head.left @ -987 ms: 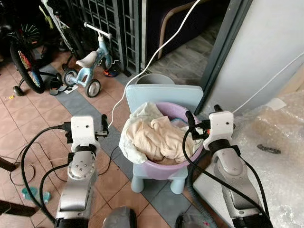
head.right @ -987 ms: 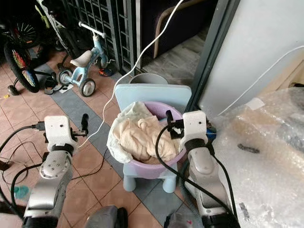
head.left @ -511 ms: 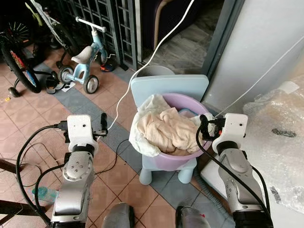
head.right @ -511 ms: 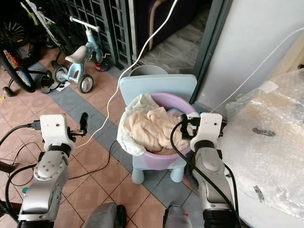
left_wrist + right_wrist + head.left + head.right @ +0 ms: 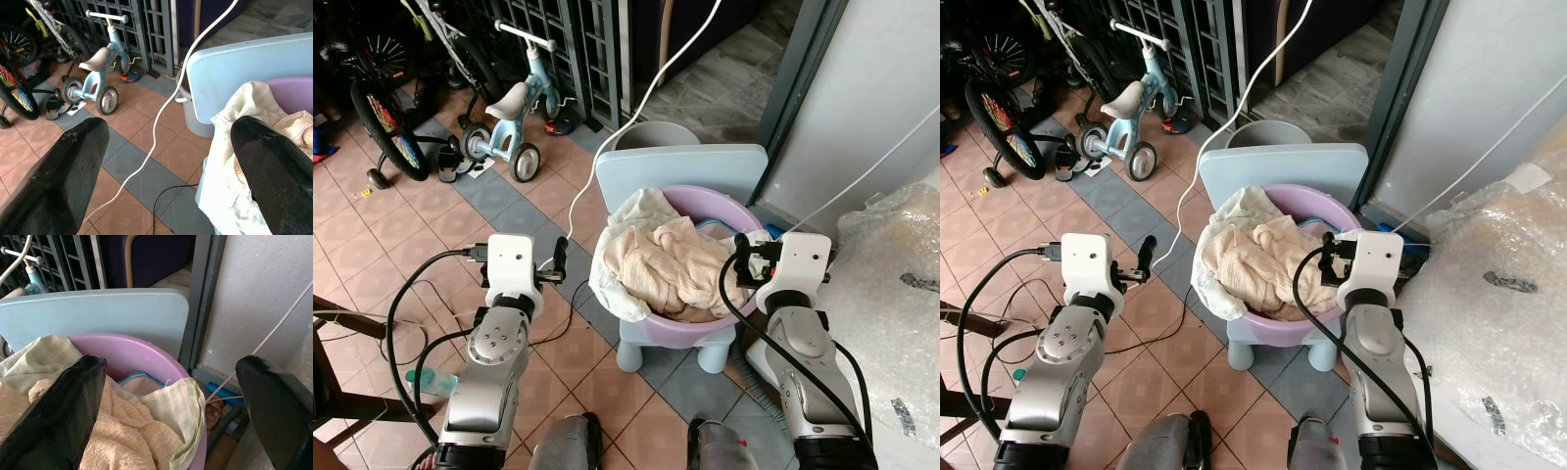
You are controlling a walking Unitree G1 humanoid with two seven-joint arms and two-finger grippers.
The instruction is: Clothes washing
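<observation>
Place: a home's tiled porch or utility yard.
Floor: terracotta tiles (image 5: 372, 245) with grey strips.
Children's things: a blue balance bike (image 5: 514, 108) and a bicycle (image 5: 386, 132) stood ahead of the left jaws.
Barrier: a dark metal grille (image 5: 578, 44).
Laundry: a purple basin (image 5: 1317, 323) of clothes (image 5: 1258, 259) between both jaws.

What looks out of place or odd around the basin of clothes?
The purple basin stands on a small blue chair, not on the floor, and a pale cloth hangs over its rim on the robot's left. A white cable also trails across the tiles beside it. Nothing looks spilled or broken.
</observation>
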